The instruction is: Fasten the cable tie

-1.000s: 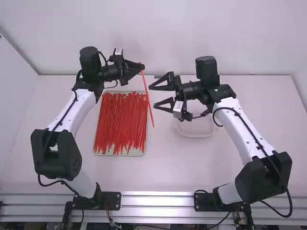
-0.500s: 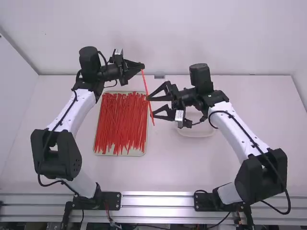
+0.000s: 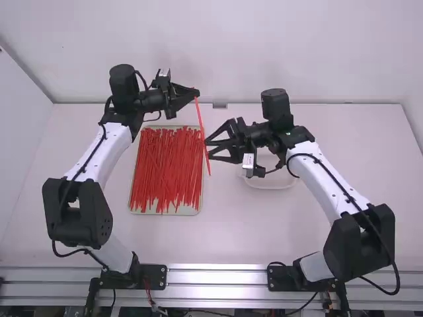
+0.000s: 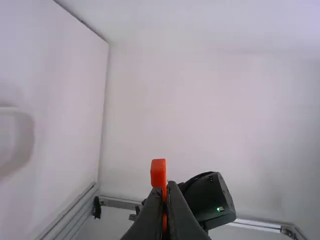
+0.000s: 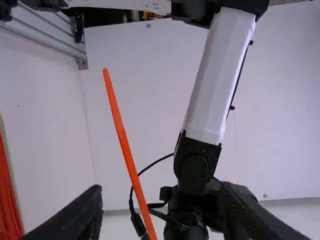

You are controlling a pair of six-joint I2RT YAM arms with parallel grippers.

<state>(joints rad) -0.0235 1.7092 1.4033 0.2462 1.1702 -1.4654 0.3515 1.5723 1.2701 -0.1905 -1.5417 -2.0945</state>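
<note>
White table (image 3: pixel 370 198) against a plain white wall, seen from above. Two white robot arms rise from the bottom edge. One flat tray (image 3: pixel 165 212) at centre left holds a pile of red ties (image 3: pixel 165 168), too many to count. One clear container (image 3: pixel 271 179) sits right of centre. Two black grippers: the left gripper (image 3: pixel 192 96), upper centre, is clamped on the head of a single red cable tie (image 3: pixel 203 135), which hangs down just right of the pile. The right gripper (image 3: pixel 209 150) has moved only slightly over the past second, and its spread fingers now bracket the tie's lower half without gripping. The left arm has not moved. Likely next: pinch the tail, then thread it through the head
</note>
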